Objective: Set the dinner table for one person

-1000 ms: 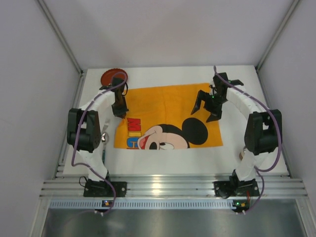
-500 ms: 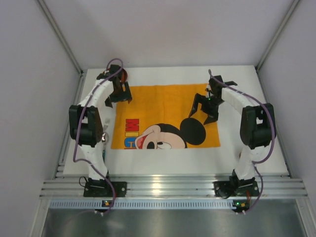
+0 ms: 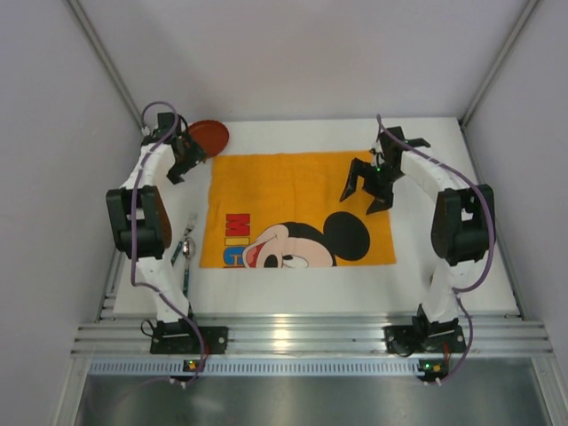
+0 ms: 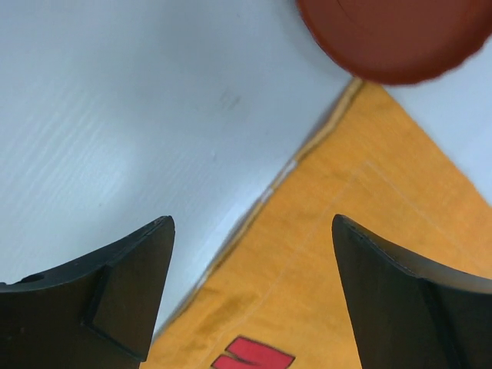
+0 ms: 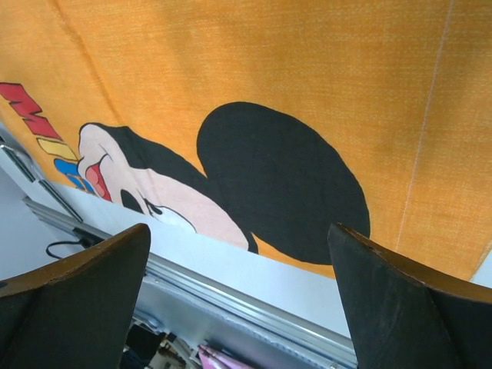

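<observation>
Moved: the left gripper (image 3: 180,164) has swung off the orange cloth (image 3: 297,186) out toward the table's left edge, next to the red plate (image 3: 209,135). The right gripper (image 3: 361,197) has hardly shifted.
Top view: the dinner table (image 3: 293,297) carries the cloth spread flat in its middle. The plate sits off the cloth at its far-left corner. The cutlery (image 3: 186,253) lies on bare table just left of the cloth.
Left wrist: the fingers are spread wide and hold nothing, above the cloth's edge, with the plate ahead.
Right wrist: the jaws are wide apart and empty, hovering over the printed black ear.
Progress: the mat looks laid. The plate and cutlery are not yet on it, so most of the setting is left to do.
</observation>
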Tool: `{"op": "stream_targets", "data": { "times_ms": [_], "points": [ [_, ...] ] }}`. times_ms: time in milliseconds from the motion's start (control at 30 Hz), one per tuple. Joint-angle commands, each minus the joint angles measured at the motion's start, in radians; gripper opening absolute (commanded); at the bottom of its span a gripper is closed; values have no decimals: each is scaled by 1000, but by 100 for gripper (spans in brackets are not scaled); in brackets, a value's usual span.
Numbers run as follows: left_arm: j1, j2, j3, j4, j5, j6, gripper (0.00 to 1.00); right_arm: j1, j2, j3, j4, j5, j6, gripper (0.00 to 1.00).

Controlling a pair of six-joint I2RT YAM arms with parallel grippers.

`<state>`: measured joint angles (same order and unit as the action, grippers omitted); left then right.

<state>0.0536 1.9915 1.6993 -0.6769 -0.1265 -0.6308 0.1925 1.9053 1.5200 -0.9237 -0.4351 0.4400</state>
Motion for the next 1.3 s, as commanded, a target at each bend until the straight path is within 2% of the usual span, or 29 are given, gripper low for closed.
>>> {"op": "stream_targets", "data": {
  "times_ms": [0,167,333,833,967,1033,1067,1100,1267],
  "points": [
    [51,29,-30,209,62,-122,88,-31,23,45,-17,-17,-21,100],
    [87,113,17,321,120,-214,86,-51,66,104,-35,-21,-32,100],
    [91,197,59,364,162,-314,77,-67,101,149,-53,-24,-34,100],
    [92,358,198,313,79,-405,61,-119,219,244,-73,-62,-26,100],
    [92,441,327,223,93,-402,51,-125,233,259,-78,-63,-26,100],
    [91,483,359,205,105,-402,38,-130,239,261,-79,-67,-26,100],
    [91,501,378,198,111,-403,22,-131,239,258,-79,-65,-26,100],
    [91,507,385,194,119,-403,0,-133,239,256,-79,-65,-26,100],
    [89,494,389,204,156,-386,0,-137,233,247,-79,-64,-23,100]
  ]
}}
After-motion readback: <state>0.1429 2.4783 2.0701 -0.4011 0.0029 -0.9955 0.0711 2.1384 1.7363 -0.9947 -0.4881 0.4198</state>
